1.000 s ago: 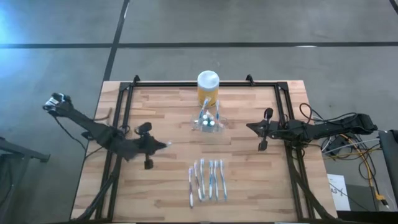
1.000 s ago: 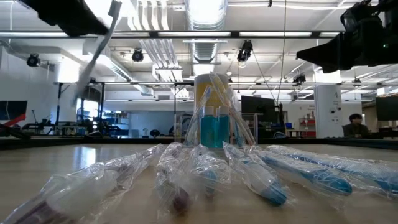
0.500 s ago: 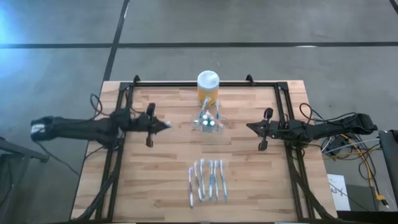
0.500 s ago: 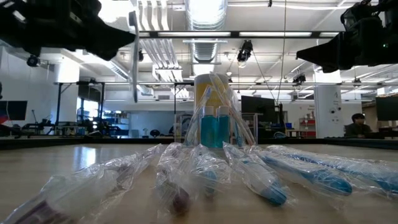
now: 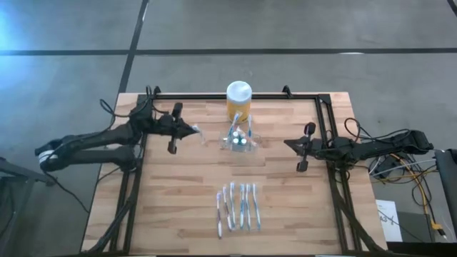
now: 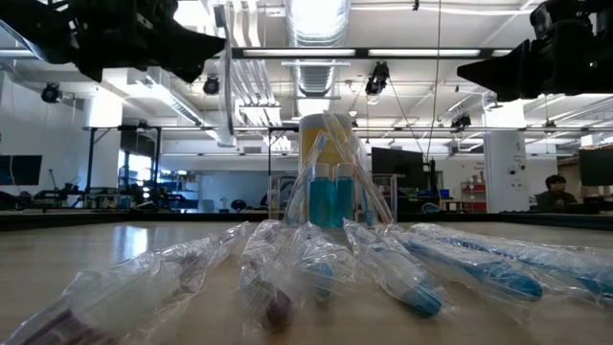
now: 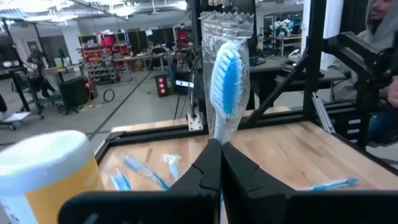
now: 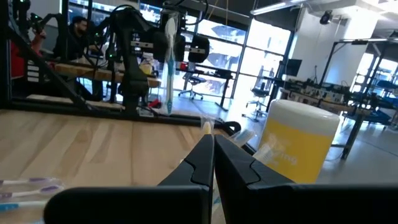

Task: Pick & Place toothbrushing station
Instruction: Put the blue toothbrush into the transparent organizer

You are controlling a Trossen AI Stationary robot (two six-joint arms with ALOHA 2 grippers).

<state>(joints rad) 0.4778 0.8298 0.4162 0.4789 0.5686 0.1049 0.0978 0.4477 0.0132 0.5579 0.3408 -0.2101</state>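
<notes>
Clear plastic toothbrushing station (image 5: 239,139) sits just past the left gripper (image 5: 196,130), whose jaws are clamped on a blue wrapped toothbrush (image 7: 226,87) standing upright. Yellow jar with a white lid (image 5: 238,100) stands right behind the station. Right gripper (image 5: 288,145), jaws pinched together and empty, hangs on the station's other side. Bagged toothbrushes (image 5: 237,207) lie well off from both.
</notes>
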